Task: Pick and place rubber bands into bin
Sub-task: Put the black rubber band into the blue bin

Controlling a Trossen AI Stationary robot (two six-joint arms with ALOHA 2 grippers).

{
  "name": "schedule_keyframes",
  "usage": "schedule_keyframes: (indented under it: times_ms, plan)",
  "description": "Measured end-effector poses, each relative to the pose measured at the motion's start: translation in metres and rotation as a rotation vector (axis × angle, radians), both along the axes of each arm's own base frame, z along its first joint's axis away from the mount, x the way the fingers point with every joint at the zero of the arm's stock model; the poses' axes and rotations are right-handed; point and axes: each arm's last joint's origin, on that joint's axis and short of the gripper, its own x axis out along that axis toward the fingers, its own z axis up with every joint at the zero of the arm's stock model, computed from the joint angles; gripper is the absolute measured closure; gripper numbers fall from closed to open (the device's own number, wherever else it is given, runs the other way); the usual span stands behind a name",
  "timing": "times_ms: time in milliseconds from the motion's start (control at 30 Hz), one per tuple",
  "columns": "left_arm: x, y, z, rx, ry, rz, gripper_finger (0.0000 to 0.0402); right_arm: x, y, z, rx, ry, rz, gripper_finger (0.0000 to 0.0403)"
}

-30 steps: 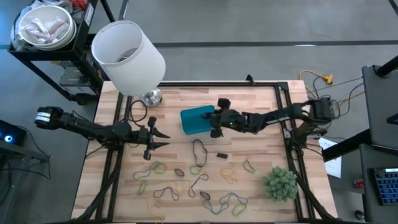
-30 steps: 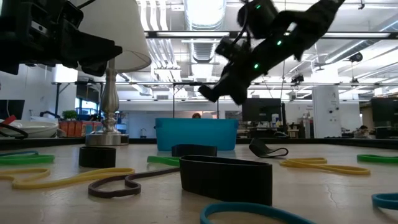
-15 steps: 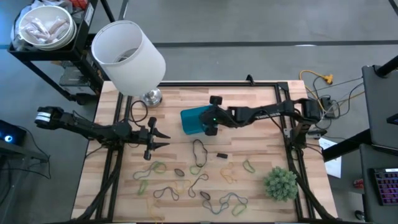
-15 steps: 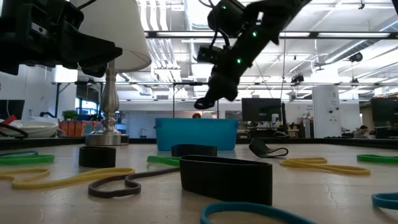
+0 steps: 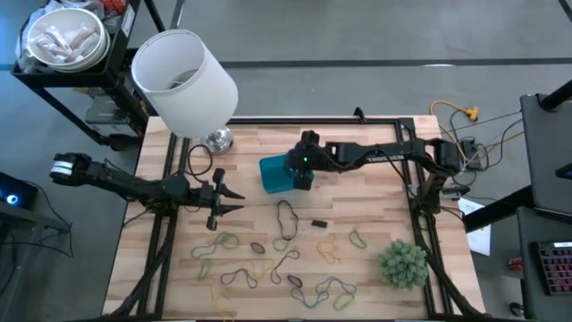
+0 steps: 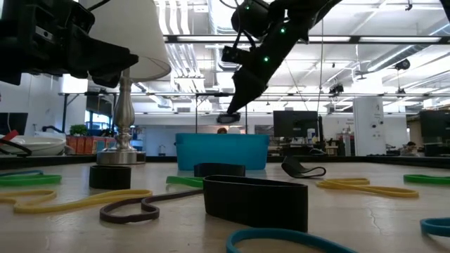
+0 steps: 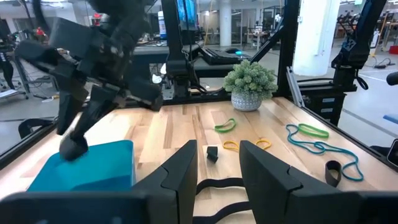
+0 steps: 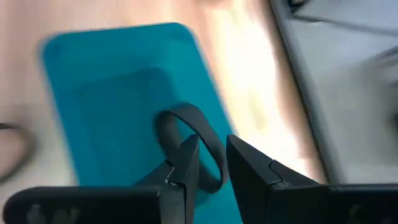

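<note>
A wide workshop hall with ceiling lights and monitors stretches behind the pale wooden slatted table (image 5: 357,152), which sits in a black metal frame. The right arm reaches in from the table's right edge, stretched almost level across the far half, its wrist bent downward so the right gripper (image 5: 301,169) hangs directly above the small rectangular blue plastic bin (image 5: 279,173) with low walls. Its two dark fingers (image 8: 252,177) stand slightly apart, and a dark grey rubber loop (image 8: 191,146) lies against them over the bin floor (whether it is pinched or already loose I cannot tell). The left arm waits low over the table's left side, the left gripper (image 5: 231,199) pointing toward the middle, fingers parted and holding nothing. The other thin rubber bands (image 5: 286,259) in green, yellow, tan and dark grey lie scattered on the near half of the table, close to a bushy green plant ball (image 5: 402,263). A big white cylindrical lampshade (image 5: 183,82) stands at the far left corner. No writing is legible anywhere.
</note>
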Motion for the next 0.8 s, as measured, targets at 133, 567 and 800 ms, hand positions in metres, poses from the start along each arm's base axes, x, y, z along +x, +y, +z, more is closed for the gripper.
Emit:
schedule_keyframes:
  times_ms: [133, 567, 800]
  plan:
    - [0.0, 0.0, 0.0, 0.0, 0.0, 0.0, 0.0297, 0.0, -0.005, 0.002, 0.092, -0.009, 0.048, 0.0323]
    - [0.005, -0.004, -0.023, -0.081, 0.237, -0.055, 0.0297, -0.015, 0.031, 0.032, 0.072, 0.15, 0.176, 0.0333]
    - [0.023, -0.011, -0.016, -0.075, 0.272, -0.08, 0.0297, -0.046, 0.088, 0.062, 0.077, 0.206, 0.318, 0.0333]
